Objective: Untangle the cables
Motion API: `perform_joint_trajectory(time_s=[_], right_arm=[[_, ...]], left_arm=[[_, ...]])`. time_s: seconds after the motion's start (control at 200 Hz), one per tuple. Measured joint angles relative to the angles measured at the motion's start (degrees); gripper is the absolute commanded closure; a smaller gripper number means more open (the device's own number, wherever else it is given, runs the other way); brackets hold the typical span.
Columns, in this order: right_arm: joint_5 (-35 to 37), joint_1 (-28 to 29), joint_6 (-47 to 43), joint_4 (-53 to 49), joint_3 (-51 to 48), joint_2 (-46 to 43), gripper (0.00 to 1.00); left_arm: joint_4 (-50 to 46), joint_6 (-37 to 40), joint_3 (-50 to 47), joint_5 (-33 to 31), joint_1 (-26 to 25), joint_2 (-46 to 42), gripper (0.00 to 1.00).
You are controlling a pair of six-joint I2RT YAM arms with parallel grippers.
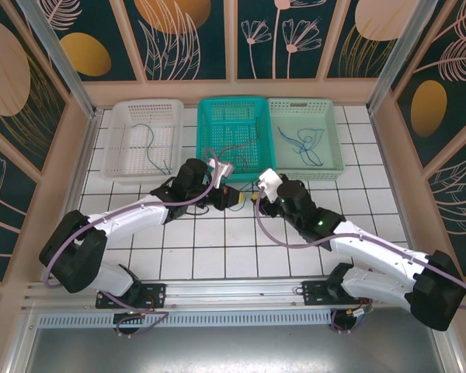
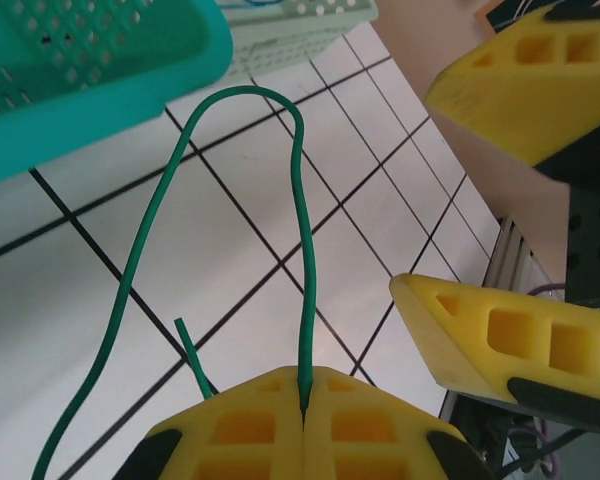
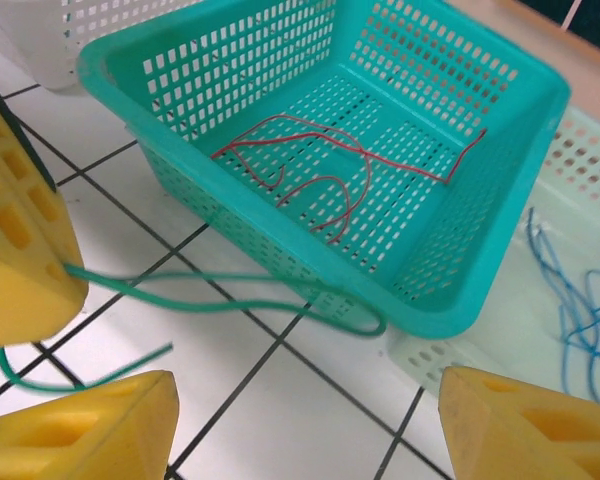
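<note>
Green cable [image 2: 302, 200] pinched in closed left hand [image 2: 305, 395], looping over table [image 2: 230, 250] just beside teal basket [image 3: 240, 215]. Right hand [image 3: 300, 425] apart, empty. Risk: thin wire slips the pinch if right hand tugs hard.

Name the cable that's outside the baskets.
The green cable, pinched in the left pincer above the tiles; the red cables and blue cables lie inside baskets.

White-tiled table [image 1: 217, 249], bearing white basket [image 1: 123, 155], teal basket [image 1: 229, 120], pale-green basket [image 1: 304, 102] side by side
</note>
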Motion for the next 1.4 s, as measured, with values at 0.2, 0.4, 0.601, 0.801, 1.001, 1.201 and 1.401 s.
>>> perform_joint_trajectory(time_s=[0.2,0.4,0.601,0.801,1.001,1.201,1.401], right_arm=[[3.5,3.2,-4.7,2.1,0.0,2.7,0.30],[3.6,6.0,-8.0,0.8,0.0,6.5,0.30],[4.2,7.0,-9.7,-0.4,0.5,8.7,0.30],[7.5,8.5,-11.0,-0.2,1.3,9.0,0.32],[10.7,11.7,-11.2,-0.5,1.3,9.0,0.32],[11.4,12.1,-12.7,0.1,1.6,10.9,0.32],[11.1,11.6,-14.8,1.4,2.4,13.9,0.38]], left_arm=[[-2.8,0.8,0.6,0.8,0.0,0.2,1.00],[-8.2,4.3,3.3,0.8,0.0,0.3,1.00],[-11.6,8.1,5.2,1.5,0.0,0.7,1.00],[-14.4,9.9,5.2,1.3,0.0,0.8,1.00],[-15.0,10.3,5.2,1.2,0.0,1.0,1.00],[-14.8,10.3,5.2,3.9,0.0,1.2,1.00],[-14.9,11.5,5.2,6.3,0.0,1.1,1.00]])
